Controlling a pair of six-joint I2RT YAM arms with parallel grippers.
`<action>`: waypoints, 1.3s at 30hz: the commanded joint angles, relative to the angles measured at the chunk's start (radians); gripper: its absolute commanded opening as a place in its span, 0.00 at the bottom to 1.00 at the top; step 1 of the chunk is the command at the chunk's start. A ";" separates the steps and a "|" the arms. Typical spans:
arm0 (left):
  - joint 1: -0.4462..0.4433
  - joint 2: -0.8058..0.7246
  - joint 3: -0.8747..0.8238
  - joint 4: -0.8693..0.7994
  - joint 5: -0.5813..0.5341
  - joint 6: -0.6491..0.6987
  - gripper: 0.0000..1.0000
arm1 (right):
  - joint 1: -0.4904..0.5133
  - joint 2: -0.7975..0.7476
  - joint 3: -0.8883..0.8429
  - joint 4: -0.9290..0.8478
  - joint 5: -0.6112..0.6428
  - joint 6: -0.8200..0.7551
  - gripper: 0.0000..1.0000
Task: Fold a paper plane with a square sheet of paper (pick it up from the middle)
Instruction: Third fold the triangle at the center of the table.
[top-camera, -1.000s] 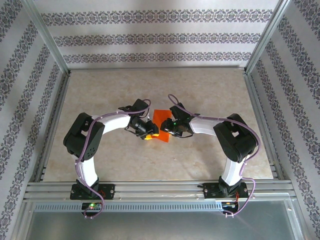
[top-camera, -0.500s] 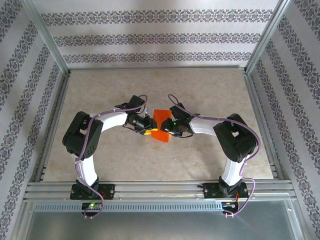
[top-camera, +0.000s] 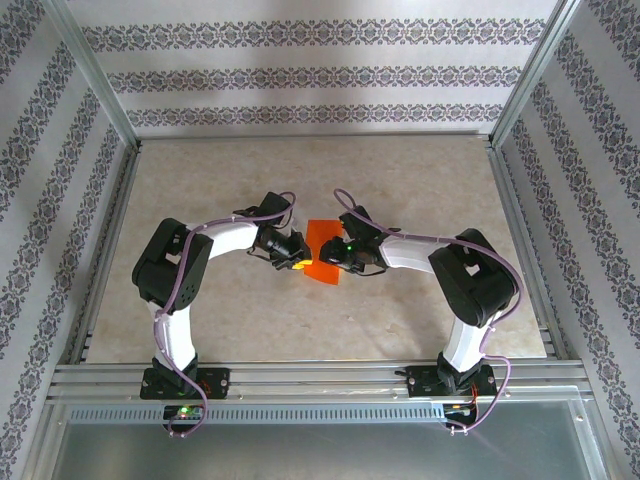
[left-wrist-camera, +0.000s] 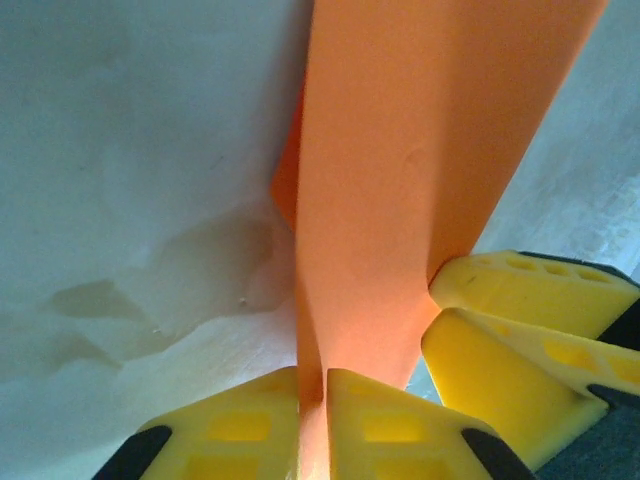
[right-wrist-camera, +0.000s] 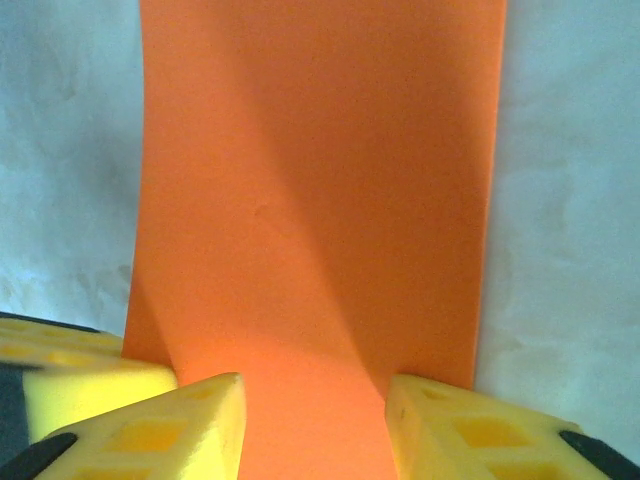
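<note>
Left gripper (left-wrist-camera: 312, 390) pinching square sheet of paper (left-wrist-camera: 400, 200); right gripper (right-wrist-camera: 315, 400) parted astride

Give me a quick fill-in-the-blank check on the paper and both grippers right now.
The left gripper is pinched ____ on the paper.
The right gripper has its fingers ____, with the paper running between them.
The paper's colour is ____.
Missing words: shut; apart; orange.
</note>
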 joint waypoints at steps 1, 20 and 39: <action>0.013 -0.001 0.027 0.007 0.006 -0.026 0.08 | -0.006 -0.047 -0.018 -0.054 0.072 -0.106 0.47; 0.015 -0.101 -0.035 0.089 -0.029 -0.251 0.03 | 0.192 -0.337 -0.288 0.305 0.356 -0.815 0.64; 0.013 -0.108 -0.050 0.111 -0.023 -0.279 0.03 | 0.299 -0.134 -0.299 0.572 0.503 -1.049 0.61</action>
